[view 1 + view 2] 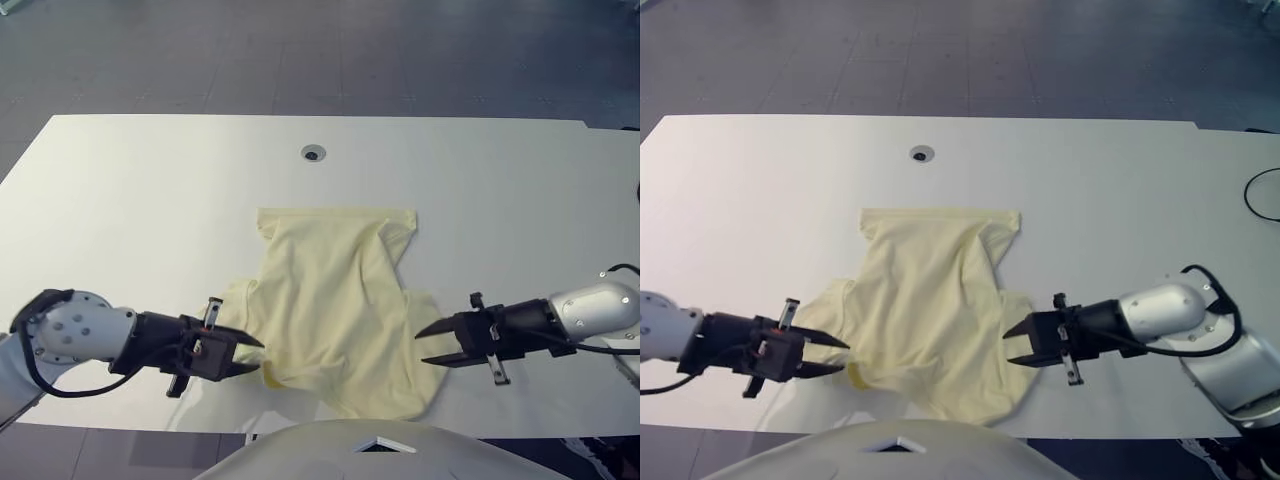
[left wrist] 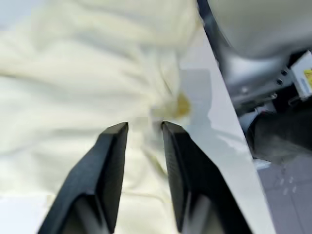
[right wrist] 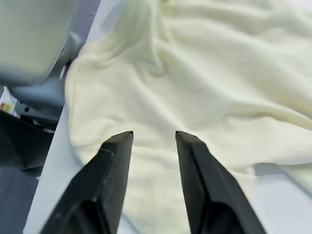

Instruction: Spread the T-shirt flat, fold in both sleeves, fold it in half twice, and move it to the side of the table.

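Shirt [image 1: 330,300] lies rumpled at table's [image 1: 150,200] near edge; left gripper [image 1: 255,357] at its near-left corner, fingers narrowly parted, empty; right gripper [image 1: 422,346] by right sleeve, fingers apart, empty; pinching several layers could bunch it, not spread it.

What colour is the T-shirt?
Pale yellow T-shirt; the left eye view shows it best.

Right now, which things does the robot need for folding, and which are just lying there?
For the job:
pale yellow T-shirt, crumpled near the table's front edge; left hand, open at the shirt's left side; right hand, open at its right side; white table.

Just lying about:
round cable hole in the table; black cable at the table's right edge.
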`<state>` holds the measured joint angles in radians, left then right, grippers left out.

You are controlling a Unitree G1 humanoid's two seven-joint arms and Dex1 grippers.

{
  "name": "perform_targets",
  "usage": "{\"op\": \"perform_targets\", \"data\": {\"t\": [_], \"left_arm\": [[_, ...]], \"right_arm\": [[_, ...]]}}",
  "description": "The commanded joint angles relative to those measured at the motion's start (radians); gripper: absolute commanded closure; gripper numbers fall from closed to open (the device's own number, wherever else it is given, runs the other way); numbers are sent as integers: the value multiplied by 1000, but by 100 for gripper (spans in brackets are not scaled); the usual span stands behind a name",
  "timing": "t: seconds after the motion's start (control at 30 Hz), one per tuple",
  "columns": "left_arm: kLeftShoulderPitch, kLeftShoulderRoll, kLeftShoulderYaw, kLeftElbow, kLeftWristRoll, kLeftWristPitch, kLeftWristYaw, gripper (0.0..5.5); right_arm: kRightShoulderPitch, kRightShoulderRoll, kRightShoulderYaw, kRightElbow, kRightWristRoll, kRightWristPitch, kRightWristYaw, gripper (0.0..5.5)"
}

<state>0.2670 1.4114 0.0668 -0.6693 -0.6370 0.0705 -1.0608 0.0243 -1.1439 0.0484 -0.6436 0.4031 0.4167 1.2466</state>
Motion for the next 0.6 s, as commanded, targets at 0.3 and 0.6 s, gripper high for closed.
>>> {"op": "perform_targets", "data": {"t": [0.3,0.6], "left_arm": [[-732,-479,-332,663,516,-65,171,199],[-908,-679,-421,1154,812,-321,293,45]], "right_arm": [[-493,395,200,651,-433,-53,-511,179],[-629,552,285,1051,-634,-273,-672,31]]}}
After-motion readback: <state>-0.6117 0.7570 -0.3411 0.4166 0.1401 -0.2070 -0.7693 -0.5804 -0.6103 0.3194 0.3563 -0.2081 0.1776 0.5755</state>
